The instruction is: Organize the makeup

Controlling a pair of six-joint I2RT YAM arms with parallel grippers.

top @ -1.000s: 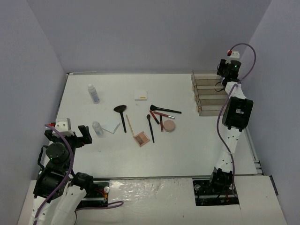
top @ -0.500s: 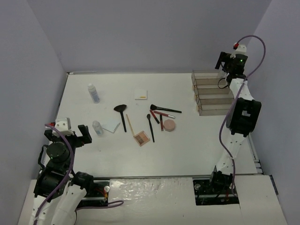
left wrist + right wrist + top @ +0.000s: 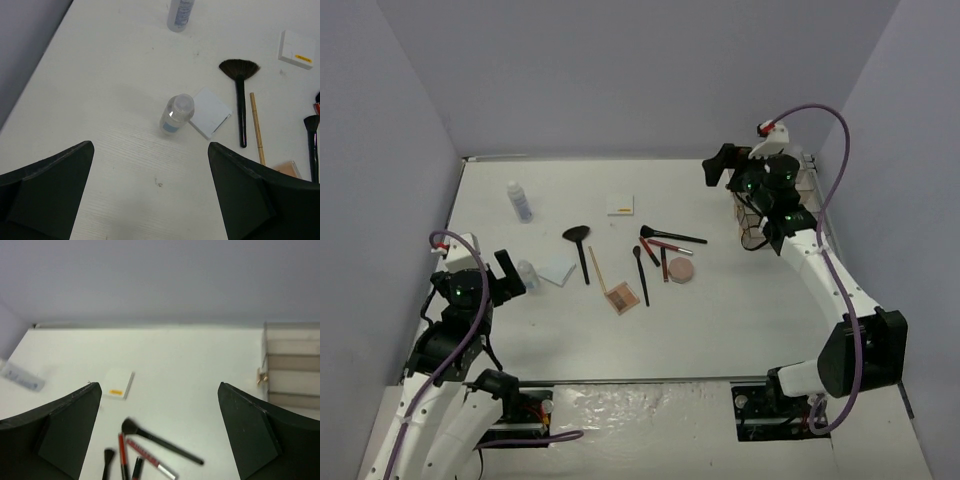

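The white table (image 3: 720, 320) carries everything. The clear tiered plastic organizer (image 3: 292, 365) stands ahead of the right gripper (image 3: 159, 387), on its right side. This gripper hangs above the table with its fingers wide apart and nothing between them. The left gripper (image 3: 150, 146) is spread wide too and holds nothing.

Most of the makeup lies loose on the table, outside the organizer. The taller clear white-capped bottle (image 3: 520, 200) is far ahead of the left gripper. The small clear white-capped bottle (image 3: 176, 114) stands just ahead of that gripper.

The black fan brush (image 3: 240, 95) lies ahead and to the right of the left gripper. The long black brush (image 3: 160, 440) lies under the right gripper.

The brown palette (image 3: 621, 296) and the round pink compact (image 3: 681, 269) lie between the two grippers, near each other.

One plain white square pad (image 3: 211, 120) lies just beside the small bottle. The white square pad with a yellow mark (image 3: 119, 384) lies ahead and to the left of the right gripper.

The tan pencil (image 3: 257, 127) lies just beside the fan brush. The red pencils (image 3: 121, 455) lie beside the long brush.
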